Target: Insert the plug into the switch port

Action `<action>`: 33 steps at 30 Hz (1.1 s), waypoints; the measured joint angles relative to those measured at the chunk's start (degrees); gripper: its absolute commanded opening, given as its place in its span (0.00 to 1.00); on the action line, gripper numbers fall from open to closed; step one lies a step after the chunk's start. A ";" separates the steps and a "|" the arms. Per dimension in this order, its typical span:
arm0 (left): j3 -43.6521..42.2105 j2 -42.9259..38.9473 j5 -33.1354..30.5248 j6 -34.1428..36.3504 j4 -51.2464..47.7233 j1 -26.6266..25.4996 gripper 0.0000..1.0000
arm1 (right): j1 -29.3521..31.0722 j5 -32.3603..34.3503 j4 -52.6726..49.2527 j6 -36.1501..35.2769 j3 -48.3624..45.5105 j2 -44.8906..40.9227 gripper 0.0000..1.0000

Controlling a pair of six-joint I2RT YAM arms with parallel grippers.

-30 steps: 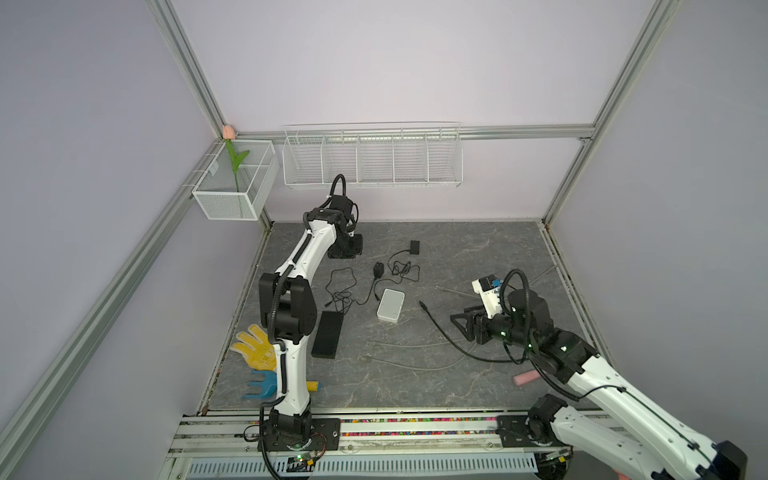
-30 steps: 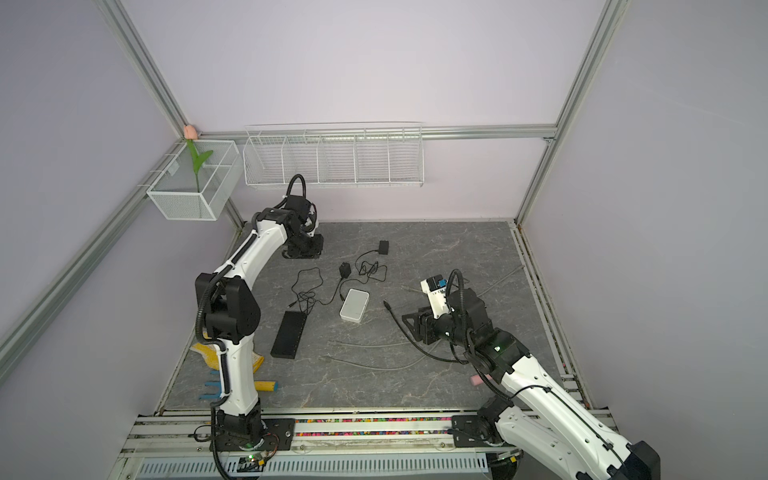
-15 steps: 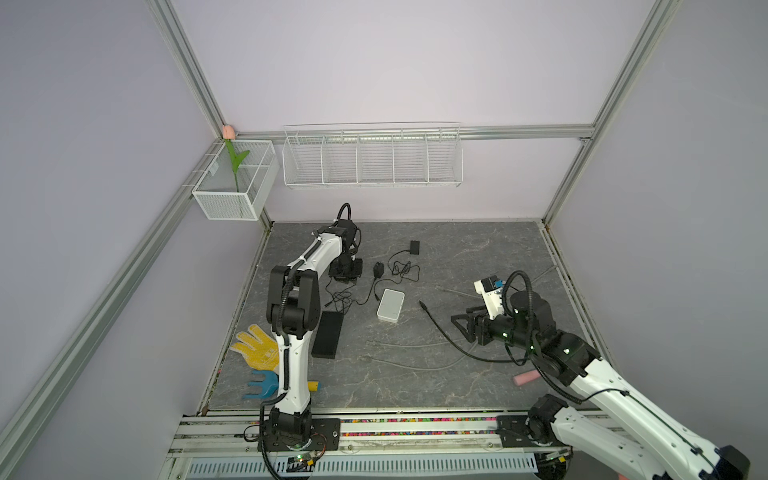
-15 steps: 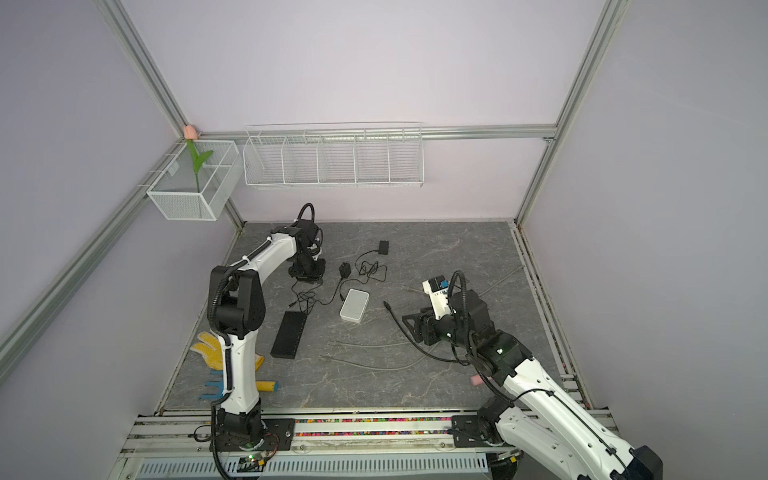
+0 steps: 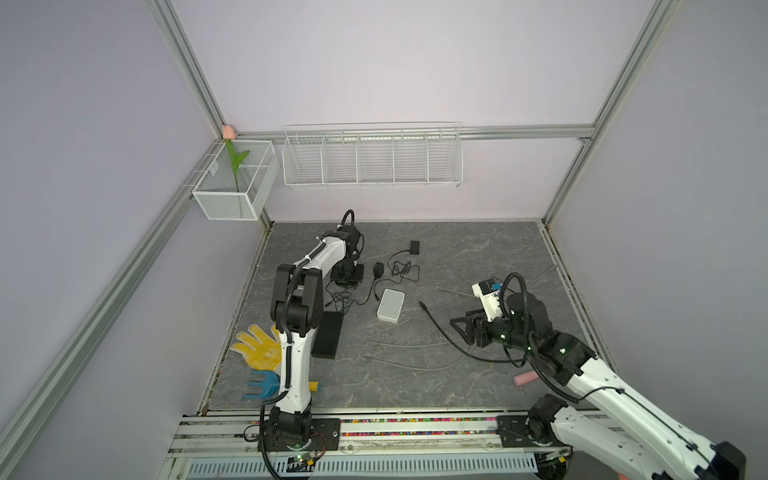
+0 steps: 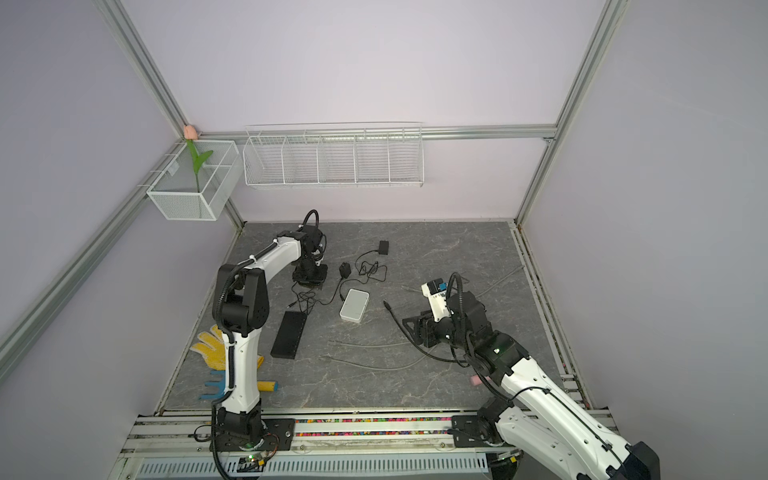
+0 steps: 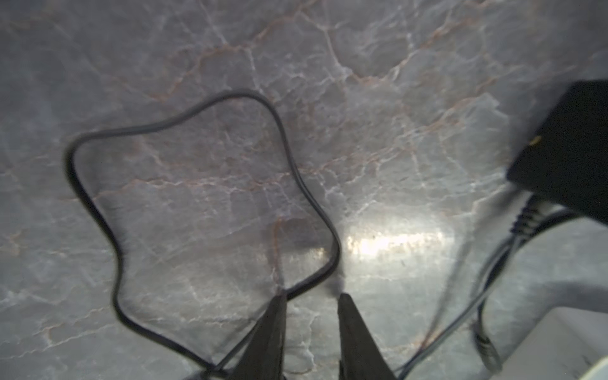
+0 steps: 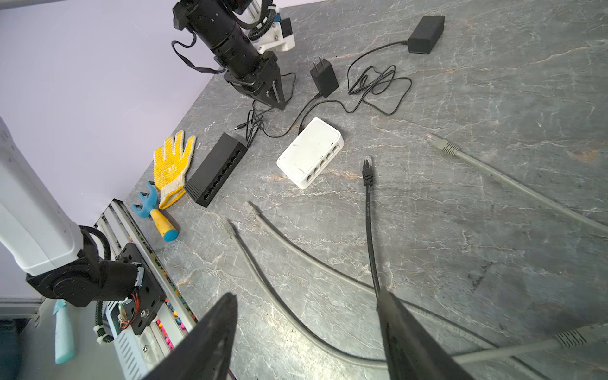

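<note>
Left gripper [image 7: 311,296] jaws a narrow gap apart, nothing between them, tips down at the table [image 7: 394,98] next to a loop of thin power cord [image 7: 184,121]; right gripper [image 8: 304,299] jaws spread wide, empty, black Ethernet cable [image 8: 369,230] running in just beside one finger; its plug [image 8: 367,166] lies free on the table, near the port row of the white switch [image 8: 311,149], not in a port; plug looks light, small, hard plastic, latch tab probably fragile; cable springy, will likely twist the plug if held far back, so take the boot right behind it; white switch looks light, may slide under push, wants bracing; can't tell if the black switch [image 8: 217,167] is the one meant; around: grey patch cables [image 8: 442,146], power adapter [image 8: 324,79], yellow glove [image 8: 171,161]; nothing between plug and white ports
</note>
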 measured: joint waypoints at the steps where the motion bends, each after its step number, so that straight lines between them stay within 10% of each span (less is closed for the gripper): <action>1: 0.07 0.00 -0.02 0.13 0.00 0.00 0.27 | 0.00 0.07 0.00 0.00 -0.07 0.00 0.71; 19: 2.16 1.75 -3.19 1.66 -1.77 -1.09 0.00 | 0.00 1.60 -0.02 0.17 -1.03 -2.01 0.67; 33: 13.64 1.77 2.08 1.81 -5.09 -1.11 0.00 | 0.00 2.95 -0.76 0.42 -1.03 -5.25 0.61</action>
